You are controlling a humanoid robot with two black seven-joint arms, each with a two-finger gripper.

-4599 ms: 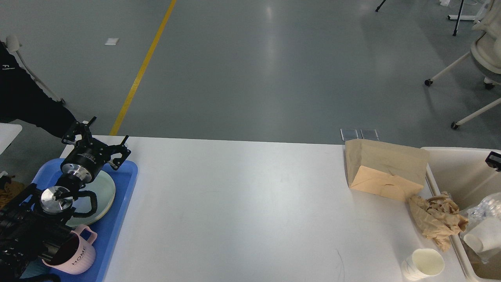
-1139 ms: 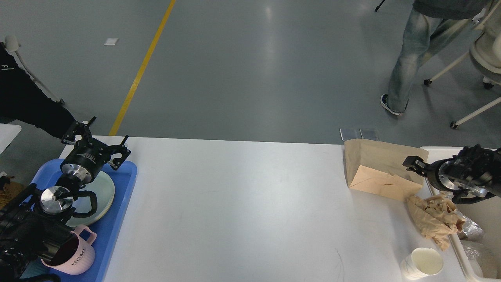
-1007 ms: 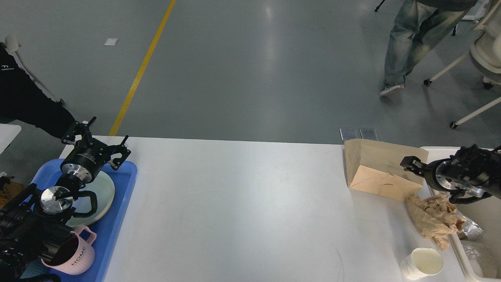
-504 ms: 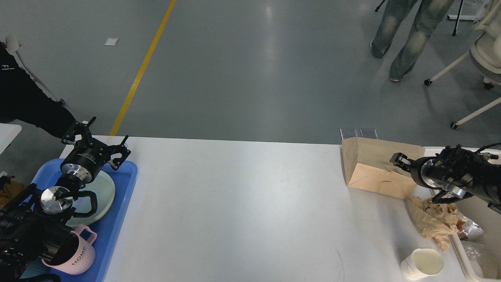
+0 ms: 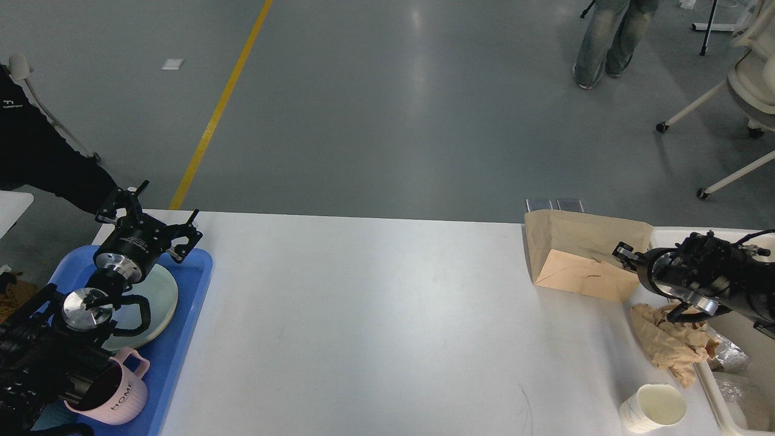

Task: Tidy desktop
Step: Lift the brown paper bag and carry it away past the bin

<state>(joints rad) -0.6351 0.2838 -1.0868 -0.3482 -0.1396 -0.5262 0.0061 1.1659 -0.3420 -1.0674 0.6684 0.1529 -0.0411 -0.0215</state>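
Note:
The white desktop (image 5: 375, 315) fills the lower view. A brown paper bag (image 5: 572, 254) lies at its far right. My right gripper (image 5: 623, 255) reaches in from the right and touches the bag's right edge; it is dark and seen at an angle, so its fingers cannot be told apart. Crumpled brown paper (image 5: 666, 342) lies just under that arm, and a white paper cup (image 5: 652, 409) stands near the front edge. My left gripper (image 5: 152, 217) hovers open and empty over the far end of the blue tray (image 5: 187, 315).
The blue tray holds a pale green plate (image 5: 162, 297) and a pink mug (image 5: 124, 396). A beige bin (image 5: 704, 376) with plastic scraps stands at the desktop's right edge. Beyond the table, a person (image 5: 605, 36) walks on the grey floor near a white chair (image 5: 751, 85).
My right arm came in from the right and reached the paper bag, which has shifted slightly left. The person walked farther away. My left arm has not moved.

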